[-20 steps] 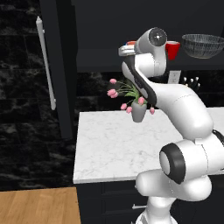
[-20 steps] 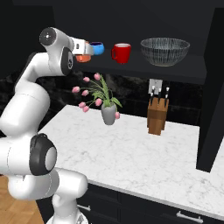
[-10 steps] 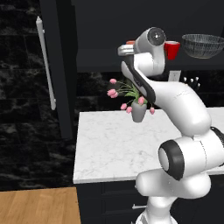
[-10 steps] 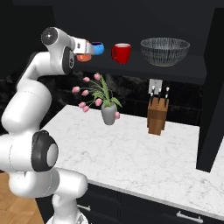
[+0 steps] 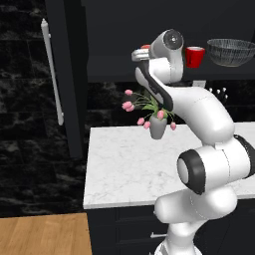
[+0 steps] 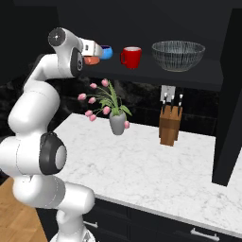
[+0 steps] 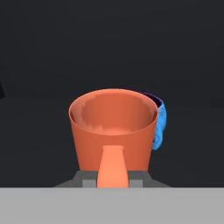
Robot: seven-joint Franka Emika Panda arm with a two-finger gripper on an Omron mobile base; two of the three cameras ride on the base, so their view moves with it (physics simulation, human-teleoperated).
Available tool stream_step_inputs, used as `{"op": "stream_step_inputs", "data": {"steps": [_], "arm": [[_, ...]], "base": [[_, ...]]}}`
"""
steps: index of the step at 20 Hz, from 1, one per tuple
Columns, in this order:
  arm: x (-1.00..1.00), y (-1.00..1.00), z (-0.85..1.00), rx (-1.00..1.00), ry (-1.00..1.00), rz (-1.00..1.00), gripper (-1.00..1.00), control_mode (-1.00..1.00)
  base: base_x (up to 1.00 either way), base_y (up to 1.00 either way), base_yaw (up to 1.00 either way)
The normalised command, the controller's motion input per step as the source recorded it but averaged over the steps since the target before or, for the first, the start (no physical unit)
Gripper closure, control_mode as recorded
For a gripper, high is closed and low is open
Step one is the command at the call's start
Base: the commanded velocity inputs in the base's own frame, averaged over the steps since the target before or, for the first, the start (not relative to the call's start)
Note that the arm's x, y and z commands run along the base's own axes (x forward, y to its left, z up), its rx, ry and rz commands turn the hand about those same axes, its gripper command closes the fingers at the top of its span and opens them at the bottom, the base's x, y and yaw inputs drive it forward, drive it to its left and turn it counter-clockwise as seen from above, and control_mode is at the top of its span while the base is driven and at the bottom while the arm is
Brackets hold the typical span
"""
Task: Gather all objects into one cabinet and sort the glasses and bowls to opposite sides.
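The tool [image 6: 94, 54] is seen raised to shelf height inside the open black wall cabinet [image 6: 198, 78], at the left end of the shelf. An orange cup [image 7: 113, 131] is held in the tool: in the hand view the cup sits upright directly ahead of the camera, its open mouth up, with its orange handle towards the camera between the jaws, so the jaws are closed on the handle to about its width. Whether the cup base is resting on the shelf or held just above it cannot be told. A squat blue cup [image 7: 159, 124] is seen just behind and to one side of the orange cup, touching or nearly touching it; in the right base view this blue cup [image 6: 107, 52] stands on the shelf just beyond the tool. Further along the shelf a red mug [image 6: 131, 57] is placed, and well apart from it, toward the right end, a wide grey see-through bowl [image 6: 178, 55]. On the white marble counter [image 6: 156, 170] below, a grey vase of pink tulips [image 6: 117, 124] and a wooden knife block [image 6: 170, 125] are noted. The cabinet door [image 5: 67, 79] stands open at the left, its long silver bar handle [image 5: 52, 72] visible.
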Motion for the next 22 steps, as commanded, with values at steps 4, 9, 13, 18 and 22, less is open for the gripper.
{"op": "stream_step_inputs", "data": {"steps": [4, 9, 13, 18, 22], "arm": [[0.29, 0.03, -0.12, 0.00, 0.00, 0.00, 1.00, -1.00], [0.30, 0.07, -0.15, 0.00, 0.00, 0.00, 1.00, -1.00], [0.24, 0.04, -0.13, 0.00, 0.00, 0.00, 1.00, -1.00], [0.21, 0.10, -0.12, 0.00, 0.00, 0.00, 1.00, -1.00], [0.18, 0.20, -0.13, 0.00, 0.00, 0.00, -1.00, -1.00]], "base": [[0.00, 0.00, 0.00], [0.00, 0.00, 0.00], [0.00, 0.00, 0.00], [0.00, 0.00, 0.00], [0.00, 0.00, 0.00]]}}
